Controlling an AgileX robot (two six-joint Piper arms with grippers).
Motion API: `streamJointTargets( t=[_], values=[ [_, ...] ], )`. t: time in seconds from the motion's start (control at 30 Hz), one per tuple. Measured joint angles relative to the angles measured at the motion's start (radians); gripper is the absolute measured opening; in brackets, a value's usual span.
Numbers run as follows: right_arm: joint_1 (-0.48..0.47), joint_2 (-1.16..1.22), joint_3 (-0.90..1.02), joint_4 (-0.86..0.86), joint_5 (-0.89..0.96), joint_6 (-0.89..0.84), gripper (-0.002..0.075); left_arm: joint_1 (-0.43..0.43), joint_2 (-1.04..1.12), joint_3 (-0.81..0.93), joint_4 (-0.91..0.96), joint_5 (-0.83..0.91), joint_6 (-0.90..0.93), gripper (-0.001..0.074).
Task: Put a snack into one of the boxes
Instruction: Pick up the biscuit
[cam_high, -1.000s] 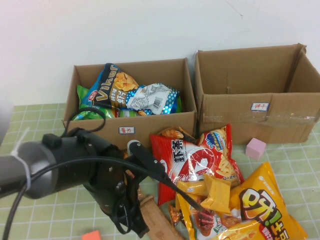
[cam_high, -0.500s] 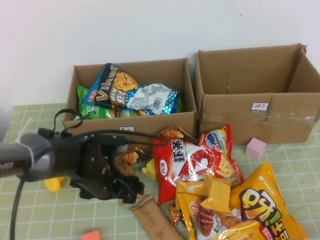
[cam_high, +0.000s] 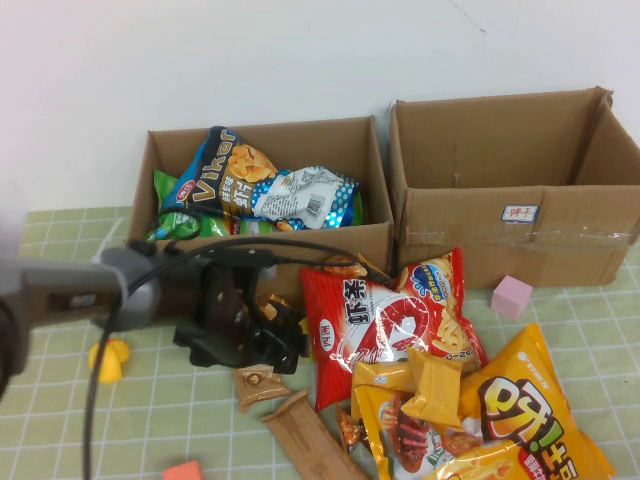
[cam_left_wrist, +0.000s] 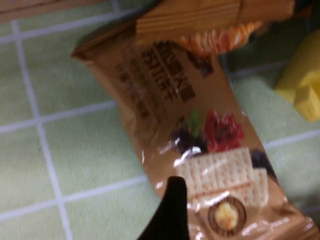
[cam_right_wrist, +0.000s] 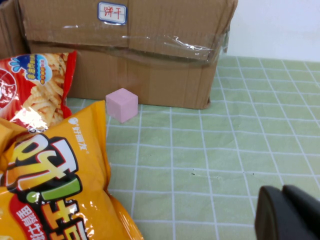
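Note:
My left gripper (cam_high: 262, 350) hovers over the mat in front of the left cardboard box (cam_high: 260, 262). It is open over a small brown cracker packet (cam_high: 256, 380) that lies on the mat below it. In the left wrist view the packet (cam_left_wrist: 200, 130) fills the picture, with one dark finger (cam_left_wrist: 172, 210) against it. The left box holds several snack bags, among them a blue Viker bag (cam_high: 225, 175). The right box (cam_high: 500, 240) looks empty. My right gripper (cam_right_wrist: 290, 212) is shut and empty, high over the mat, out of the high view.
A pile of snacks lies right of the left gripper: a red chip bag (cam_high: 385, 320), an orange bag (cam_high: 510, 410) and a long brown packet (cam_high: 310, 435). A pink cube (cam_high: 511, 297) sits by the right box. A yellow toy (cam_high: 107, 360) and an orange block (cam_high: 183, 471) lie at the left.
My left arm has swung from the near edge down and back toward the left box. The right gripper's view gives no earlier frame.

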Motion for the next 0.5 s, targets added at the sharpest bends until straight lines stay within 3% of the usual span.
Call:
streamJointTargets(
  t=[0.23,0.5],
  values=[
    [0.0,0.0,0.0,0.0,0.0,0.0,-0.0002,0.0,0.086,-0.15,0.065,0.179,-0.012,0.0636],
    [0.0,0.0,0.0,0.0,0.0,0.0,-0.0002,0.0,0.101,-0.197,0.223,0.295,-0.131,0.0552]
  ],
)
